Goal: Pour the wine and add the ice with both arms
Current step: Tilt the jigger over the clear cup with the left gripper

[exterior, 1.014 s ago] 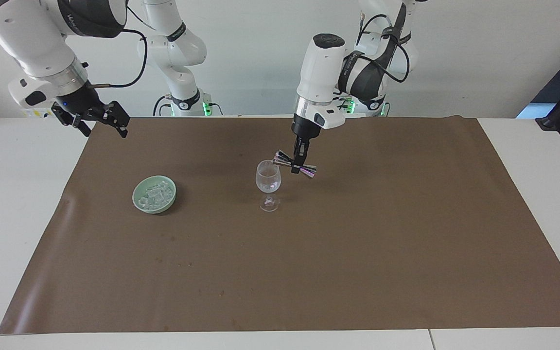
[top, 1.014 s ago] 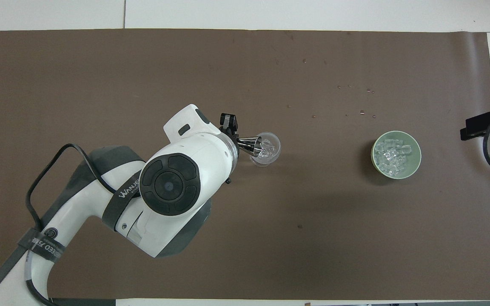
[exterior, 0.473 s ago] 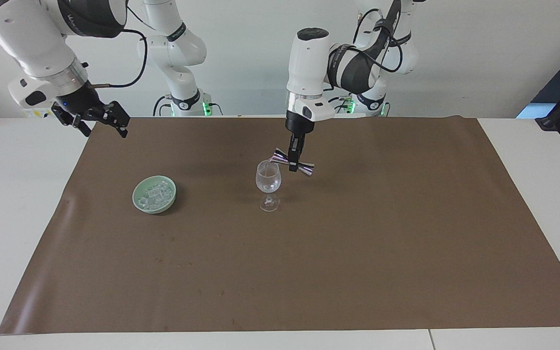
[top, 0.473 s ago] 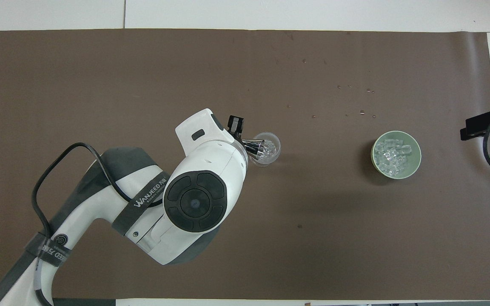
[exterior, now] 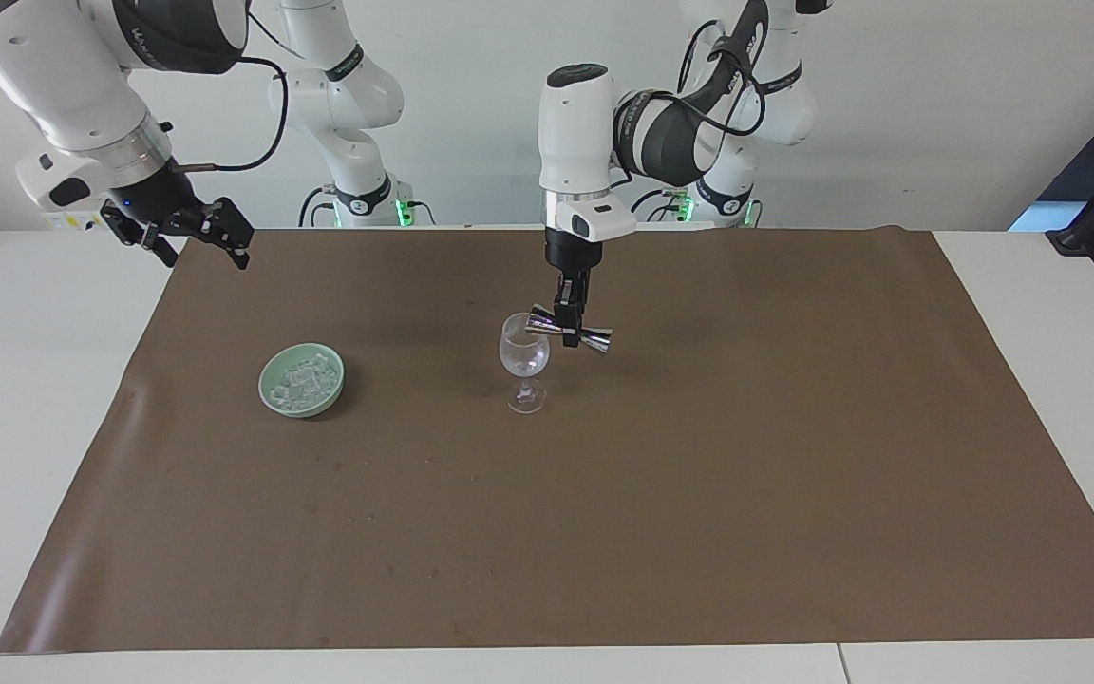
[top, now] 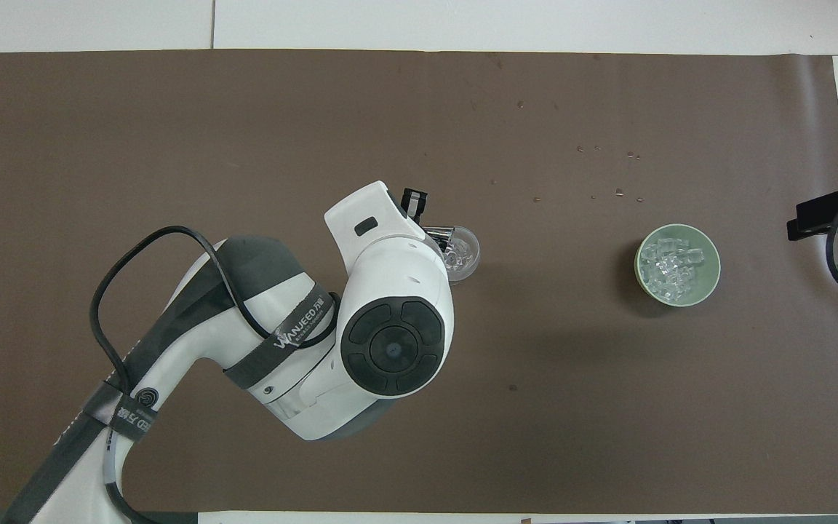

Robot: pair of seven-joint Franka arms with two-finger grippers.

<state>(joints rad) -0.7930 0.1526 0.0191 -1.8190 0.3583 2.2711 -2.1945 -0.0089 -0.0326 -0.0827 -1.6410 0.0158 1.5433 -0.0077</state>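
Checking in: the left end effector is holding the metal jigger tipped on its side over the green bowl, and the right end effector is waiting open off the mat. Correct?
Not quite. The left end effector holds the jigger tipped over the wine glass, not the green bowl, as the facing view shows. The right end effector does wait open off the mat.

The ice (exterior: 305, 382) is a heap of small clear cubes in a pale green bowl (exterior: 272, 397) toward the right arm's end of the table. More cubes (top: 459, 255) lie inside the upright wine glass (exterior: 523, 356) mid-table.
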